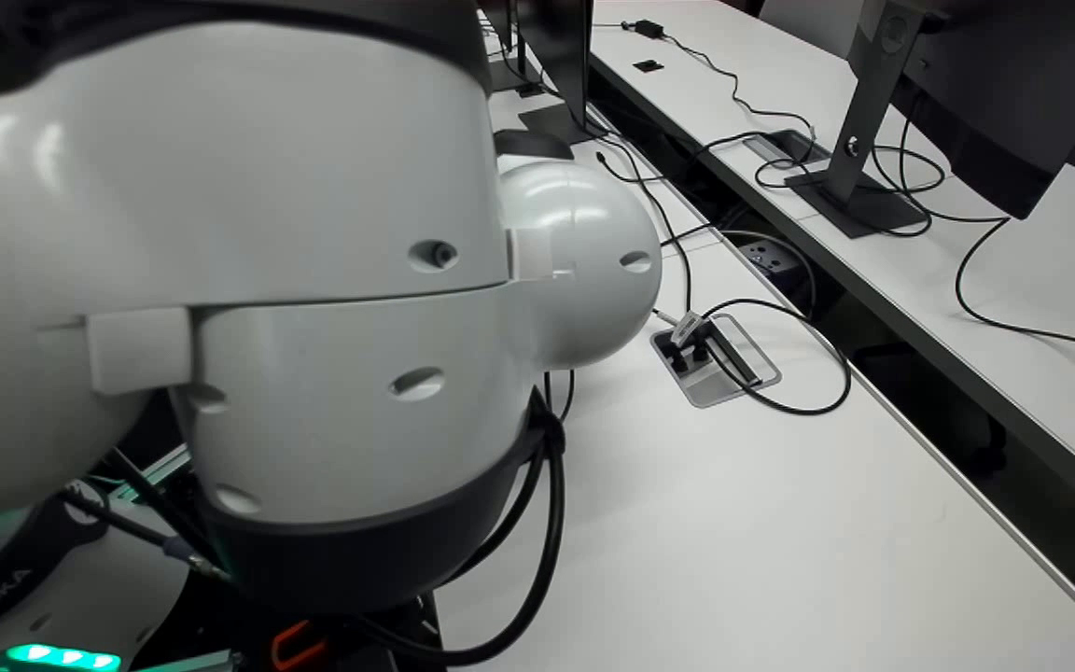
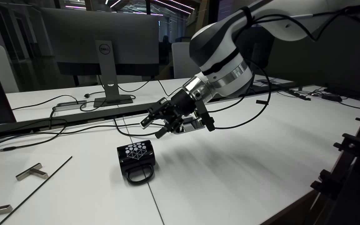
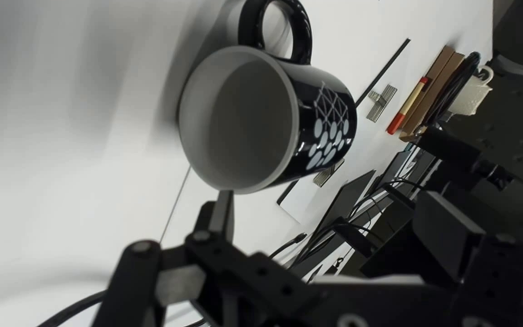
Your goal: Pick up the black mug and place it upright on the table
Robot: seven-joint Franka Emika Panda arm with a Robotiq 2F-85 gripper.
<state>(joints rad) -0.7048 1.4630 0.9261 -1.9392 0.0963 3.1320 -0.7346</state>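
The black mug (image 2: 136, 157) lies on its side on the white table (image 2: 217, 175). White dots and lines mark its side, and its handle points toward the table's near side in that exterior view. In the wrist view the mug (image 3: 327, 118) shows its pale inside, with its mouth facing the camera. My gripper (image 2: 152, 128) is above the table, a little up and to the right of the mug. Its fingers (image 3: 334, 206) are spread with nothing between them; one fingertip appears just below the mug's rim. The mug and gripper are hidden behind the arm in an exterior view, where the table (image 1: 761, 541) shows.
Black cables (image 2: 83, 127) run along the table's back edge near a dark gap. A socket box (image 1: 715, 359) is set in the table. Metal pieces (image 2: 32, 172) and a thin black strip (image 2: 39, 187) lie left of the mug. A monitor (image 2: 105, 40) stands behind.
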